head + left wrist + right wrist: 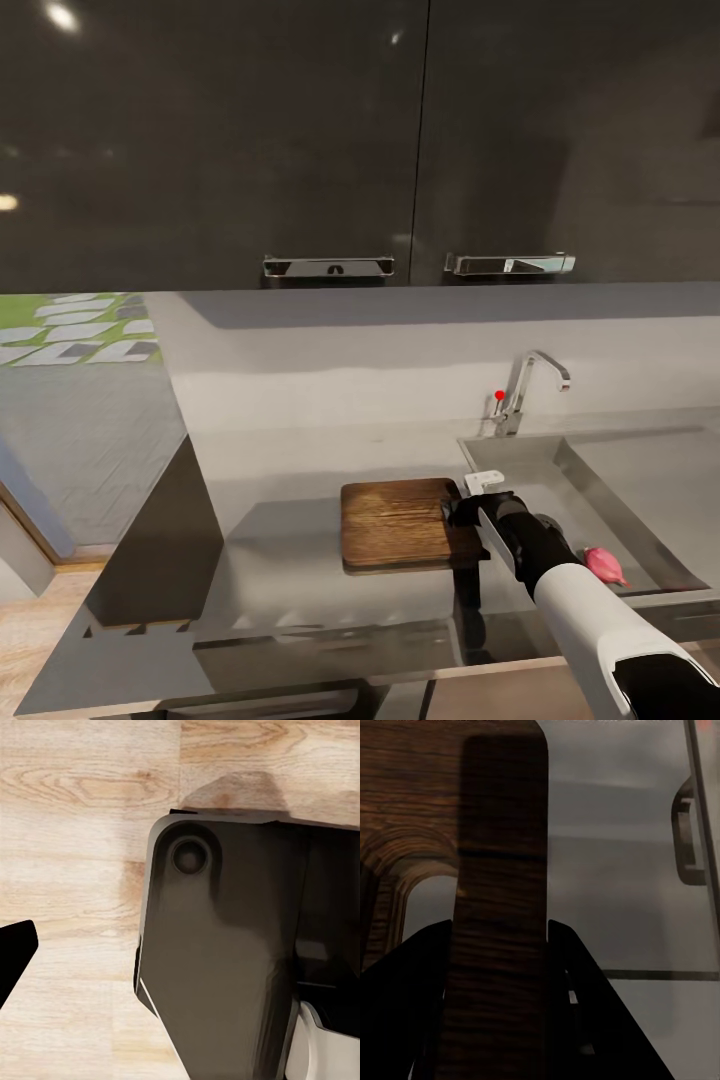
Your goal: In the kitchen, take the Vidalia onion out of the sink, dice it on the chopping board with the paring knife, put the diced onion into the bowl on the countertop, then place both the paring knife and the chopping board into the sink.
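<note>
Head view: right gripper (468,508) sat at the board (400,520) end nearest the sink (640,560), onion (603,565) lying in the basin back along the arm.
Right wrist view: board's handle strip (499,907) ran straight between the jaws, which looked closed narrow on it, so I'd call it gripped.
Left gripper: only one dark fingertip (15,960) showed over the wood floor (75,795), can't tell if it was open.
Doing it well: guessing here, but keep the board level, lift slow, mind the tap (525,390).
Surface: glossy grey counter (300,590), mirror-like, so probably slippery.
Room: black cabinets (330,140) above, grey wall behind.
</note>
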Motion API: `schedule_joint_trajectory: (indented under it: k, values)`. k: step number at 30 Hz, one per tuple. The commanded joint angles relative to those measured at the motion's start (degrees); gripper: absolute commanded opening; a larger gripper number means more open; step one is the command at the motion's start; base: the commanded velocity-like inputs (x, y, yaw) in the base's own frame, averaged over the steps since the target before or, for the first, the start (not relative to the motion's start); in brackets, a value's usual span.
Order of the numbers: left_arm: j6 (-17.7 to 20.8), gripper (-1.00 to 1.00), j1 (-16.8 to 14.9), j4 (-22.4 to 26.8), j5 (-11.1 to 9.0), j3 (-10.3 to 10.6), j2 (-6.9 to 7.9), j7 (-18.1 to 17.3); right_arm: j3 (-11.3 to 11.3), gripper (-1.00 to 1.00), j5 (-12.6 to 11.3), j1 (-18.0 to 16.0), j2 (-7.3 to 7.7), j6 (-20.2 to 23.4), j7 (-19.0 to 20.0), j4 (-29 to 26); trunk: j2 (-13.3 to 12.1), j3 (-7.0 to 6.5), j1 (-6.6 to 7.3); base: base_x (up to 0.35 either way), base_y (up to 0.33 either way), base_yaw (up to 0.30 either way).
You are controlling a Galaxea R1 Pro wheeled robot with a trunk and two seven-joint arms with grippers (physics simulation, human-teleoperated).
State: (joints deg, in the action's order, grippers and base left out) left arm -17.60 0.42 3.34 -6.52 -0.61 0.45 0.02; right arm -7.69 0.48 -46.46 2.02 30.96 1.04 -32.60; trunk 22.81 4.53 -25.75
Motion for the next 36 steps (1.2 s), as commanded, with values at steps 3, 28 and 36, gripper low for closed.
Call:
schedule_joint_trajectory:
  k: [3,28,36]
  values:
    - [-0.1,1.0,0.0,0.1,-0.3,0.0,-0.01,0.0,-0.3,-1.0,0.1,0.0,0.05,0.3,0.1,-0.1,0.1,0.11,-0.04,0.0,0.0,0.0]
    - [-0.1,1.0,0.0,0.1,-0.3,0.0,-0.01,0.0,-0.3,-1.0,0.1,0.0,0.04,0.3,0.1,-0.1,0.1,0.11,-0.04,0.0,0.0,0.0]
    - [-0.1,1.0,0.0,0.1,-0.3,0.0,-0.01,0.0,-0.3,-1.0,0.0,0.0,0.09,0.3,0.1,-0.2,0.1,0.11,-0.04,0.0,0.0,0.0]
